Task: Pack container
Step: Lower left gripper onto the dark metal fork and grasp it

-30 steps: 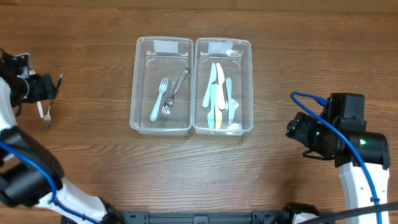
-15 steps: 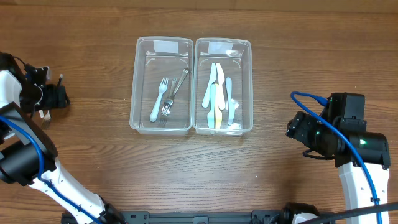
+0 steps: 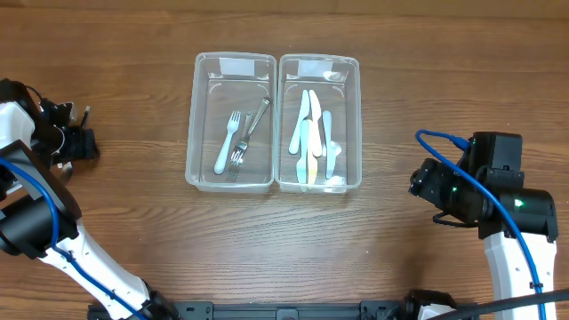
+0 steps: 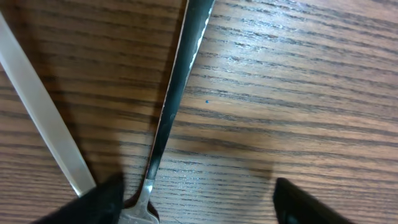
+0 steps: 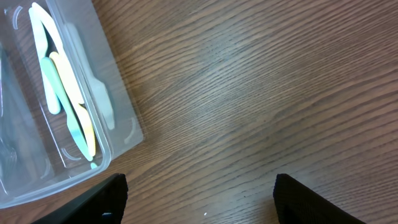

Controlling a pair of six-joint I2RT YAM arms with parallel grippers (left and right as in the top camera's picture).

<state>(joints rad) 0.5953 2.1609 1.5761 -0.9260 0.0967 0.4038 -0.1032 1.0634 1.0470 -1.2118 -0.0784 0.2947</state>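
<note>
Two clear containers stand side by side at the table's centre. The left container (image 3: 196, 116) holds a white plastic fork and metal forks. The right container (image 3: 354, 116) holds white, teal and yellow plastic knives (image 3: 308, 133); it also shows in the right wrist view (image 5: 118, 134). A metal fork (image 4: 177, 93) and a white plastic handle (image 4: 43, 118) lie on the wood at the far left. My left gripper (image 3: 69, 145) is open and low over them, and its fingers (image 4: 199, 208) straddle the fork's neck. My right gripper (image 3: 425, 185) is open and empty over bare wood (image 5: 199, 205).
The metal fork's handle tip (image 3: 86, 113) pokes out beyond the left gripper near the table's left edge. The right arm's blue cable (image 3: 440, 138) loops to the right of the containers. Bare wood lies between the containers and each arm.
My left gripper has shifted over the fork at the far left and now covers most of it. The right arm and the containers have not moved.
</note>
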